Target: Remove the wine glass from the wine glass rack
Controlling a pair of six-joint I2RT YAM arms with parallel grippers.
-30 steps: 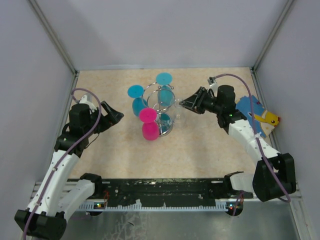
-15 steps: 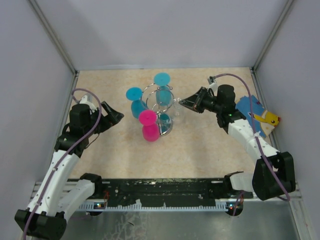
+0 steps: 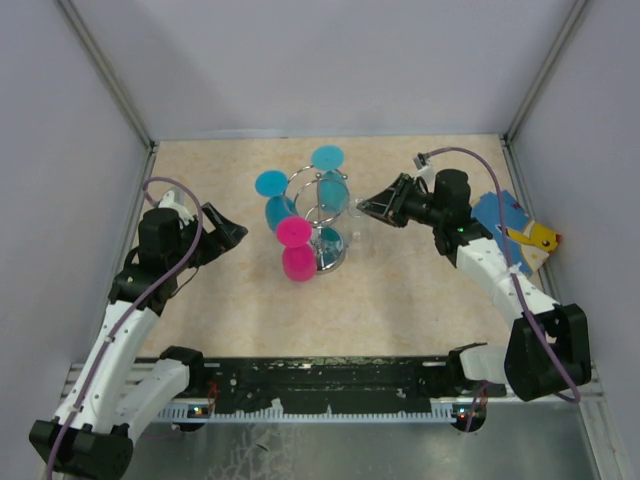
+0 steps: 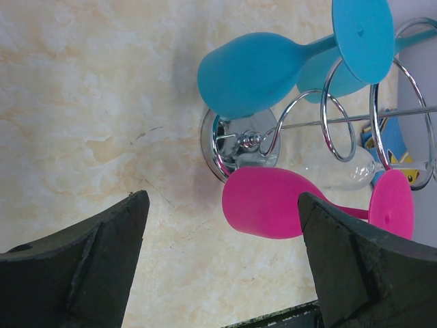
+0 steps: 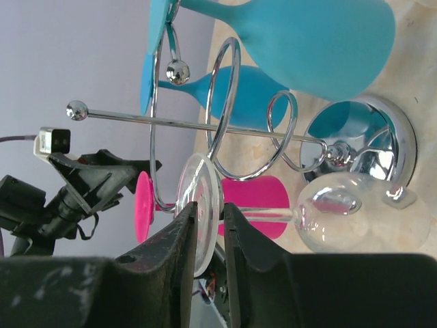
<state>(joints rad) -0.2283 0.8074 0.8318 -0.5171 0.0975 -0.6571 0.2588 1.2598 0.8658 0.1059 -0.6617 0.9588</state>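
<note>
The chrome wine glass rack [image 3: 322,212] stands mid-table on its round mirror base [image 4: 235,140]. It also shows in the right wrist view [image 5: 382,133]. A clear wine glass [image 5: 341,212] hangs upside down on its right side, with its foot [image 5: 205,198] in a loop arm. My right gripper [image 5: 208,208] is slightly open around that foot; in the top view the gripper [image 3: 362,208] is at the rack's right edge. My left gripper [image 3: 238,232] is open and empty, left of the rack. Its jaws [image 4: 222,198] frame a pink glass without touching it.
A pink glass [image 3: 297,250] and two blue glasses [image 3: 272,200] [image 3: 330,180] also hang on the rack. A blue and yellow toy [image 3: 515,235] lies by the right wall. Grey walls close in the left, back and right sides.
The rack and its coloured glasses rocked slightly and came back. My right gripper is opening slightly around the clear glass's foot. The left arm has not moved.
</note>
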